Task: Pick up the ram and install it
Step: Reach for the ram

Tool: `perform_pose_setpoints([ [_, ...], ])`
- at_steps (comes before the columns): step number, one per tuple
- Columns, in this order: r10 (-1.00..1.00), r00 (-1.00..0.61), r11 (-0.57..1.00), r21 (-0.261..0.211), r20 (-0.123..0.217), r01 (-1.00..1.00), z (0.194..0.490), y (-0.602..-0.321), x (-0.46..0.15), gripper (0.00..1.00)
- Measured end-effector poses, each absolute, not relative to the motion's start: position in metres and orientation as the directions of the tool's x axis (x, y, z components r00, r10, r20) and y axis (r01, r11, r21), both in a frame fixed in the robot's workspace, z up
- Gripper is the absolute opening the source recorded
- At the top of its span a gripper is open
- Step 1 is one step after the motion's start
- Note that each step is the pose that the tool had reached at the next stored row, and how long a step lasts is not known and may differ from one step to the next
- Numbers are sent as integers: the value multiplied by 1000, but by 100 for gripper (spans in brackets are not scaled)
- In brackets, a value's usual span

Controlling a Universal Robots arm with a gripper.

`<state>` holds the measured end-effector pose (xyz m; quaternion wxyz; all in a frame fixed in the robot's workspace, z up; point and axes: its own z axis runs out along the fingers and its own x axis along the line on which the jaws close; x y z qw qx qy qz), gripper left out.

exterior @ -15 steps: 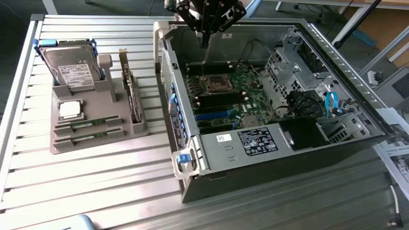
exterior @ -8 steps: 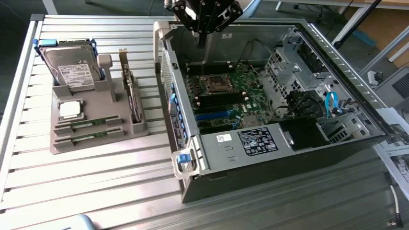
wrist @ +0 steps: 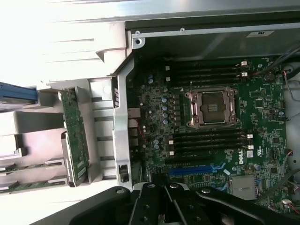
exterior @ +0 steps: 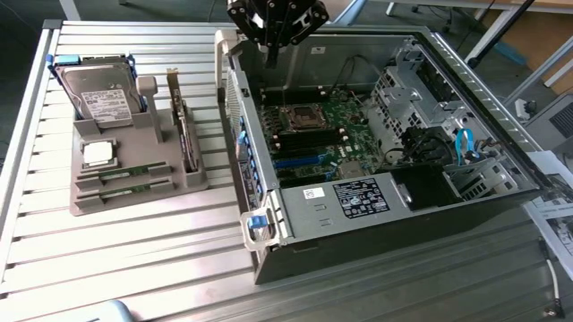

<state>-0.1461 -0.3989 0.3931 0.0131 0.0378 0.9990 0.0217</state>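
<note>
hovering above the rear wall of the open computer case [exterior: 376,235] with fingers together and nothing visibly held, the gripper [exterior: 271,60] is judged pre-pick, the ram [exterior: 121,176] lying untouched in the grey tray [exterior: 134,206] well apart, so grasping requires parted fingers aligned on the strip.

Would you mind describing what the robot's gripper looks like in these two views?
The gripper is matte black throughout. It is built from flat, angular link bars joined at round pivot pins, with small screw heads and holes dotted along them; a few fasteners glint pale silver in the exterior view. The body is broad and tapers to a slim dark end.
</note>
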Motion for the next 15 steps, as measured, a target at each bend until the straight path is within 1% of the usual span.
perform_pose_setpoints([
  [15,76,-997,996,44,-24,75,393,-399,-169,11],
])
